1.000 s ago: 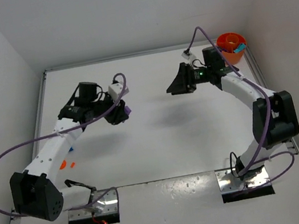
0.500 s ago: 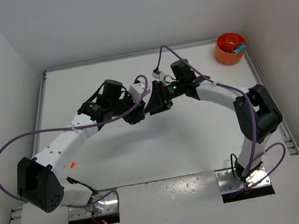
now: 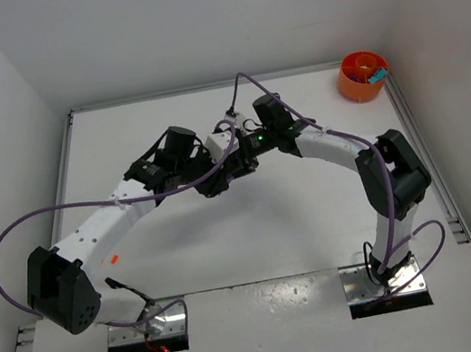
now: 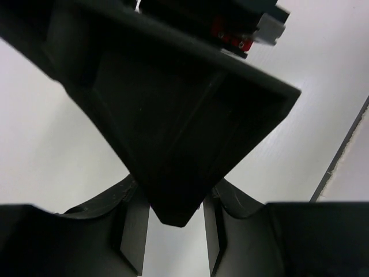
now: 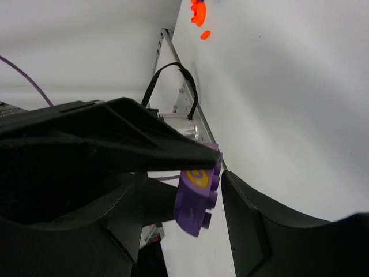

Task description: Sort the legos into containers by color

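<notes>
As black jaws flank it, the purple brick (image 5: 198, 199) shows round studs.

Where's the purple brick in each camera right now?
Top external: hidden where the left gripper and right gripper meet mid-table.
Left wrist: not visible; the right gripper's black body blocks it.
Right wrist: purple brick low centre, at the left gripper's tip, between the right gripper's fingers.
Shared landmark: the meeting gripper tips.
</notes>
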### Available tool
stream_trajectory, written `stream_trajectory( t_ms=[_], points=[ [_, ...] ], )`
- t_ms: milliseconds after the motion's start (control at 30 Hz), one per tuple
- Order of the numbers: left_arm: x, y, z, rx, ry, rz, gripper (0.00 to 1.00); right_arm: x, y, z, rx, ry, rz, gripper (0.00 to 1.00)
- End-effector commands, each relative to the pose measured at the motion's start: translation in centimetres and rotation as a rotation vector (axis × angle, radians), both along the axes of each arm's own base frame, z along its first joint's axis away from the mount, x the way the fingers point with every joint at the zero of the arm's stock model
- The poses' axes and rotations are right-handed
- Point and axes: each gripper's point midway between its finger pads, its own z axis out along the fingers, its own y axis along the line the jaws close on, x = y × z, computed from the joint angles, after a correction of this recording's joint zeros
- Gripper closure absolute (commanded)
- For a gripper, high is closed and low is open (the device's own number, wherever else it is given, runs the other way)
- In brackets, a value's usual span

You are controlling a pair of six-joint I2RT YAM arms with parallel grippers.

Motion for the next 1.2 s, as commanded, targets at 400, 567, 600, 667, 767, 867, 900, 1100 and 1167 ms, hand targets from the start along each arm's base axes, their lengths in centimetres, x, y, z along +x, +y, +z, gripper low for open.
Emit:
stream_trajectory(
  t_ms=[400, 567, 600, 667, 767, 867, 900, 1100, 1167],
  points=[
    [1.7, -0.5, 2.4, -0.036, -0.084, 0.062, 0.65, -1.6, -0.7, 0.7, 0.016, -0.027, 0.043, 0.86],
    [3.8, 3.1, 3.5, -0.035, -0.123, 0.219, 0.18, 2.3, -4.4, 1.2, -0.099, -0.205, -0.037, 0.94],
    [4.0, 3.9, 3.4, -0.028, -0.127, 0.243, 0.15, 3.3, -5.3, 1.3, -0.123, -0.23, -0.058, 0.94],
    [4.9, 5.9, 4.5, -0.037, -0.157, 0.306, 0.1, 5.9, -7.8, 1.9, -0.192, -0.3, -0.123, 0.95],
    [5.6, 8.2, 5.3, -0.045, -0.181, 0.358, 0.09, 11.3, -13.1, 3.0, -0.289, -0.416, -0.232, 0.96],
    [5.5, 9.6, 4.8, -0.043, -0.155, 0.384, 0.09, 17.3, -19.6, 3.8, -0.45, -0.56, -0.344, 0.96],
    [5.5, 9.7, 4.9, -0.052, -0.15, 0.38, 0.09, 18.7, -21.2, 3.8, -0.492, -0.587, -0.367, 0.96],
    [5.1, 9.9, 3.9, -0.084, -0.118, 0.368, 0.09, 26.6, -31.0, 6.4, -0.715, -0.812, -0.529, 0.98],
    [5.4, 10.1, 4.0, -0.087, -0.126, 0.377, 0.09, 28.6, -33.4, 6.4, -0.758, -0.847, -0.574, 0.98]
  ],
)
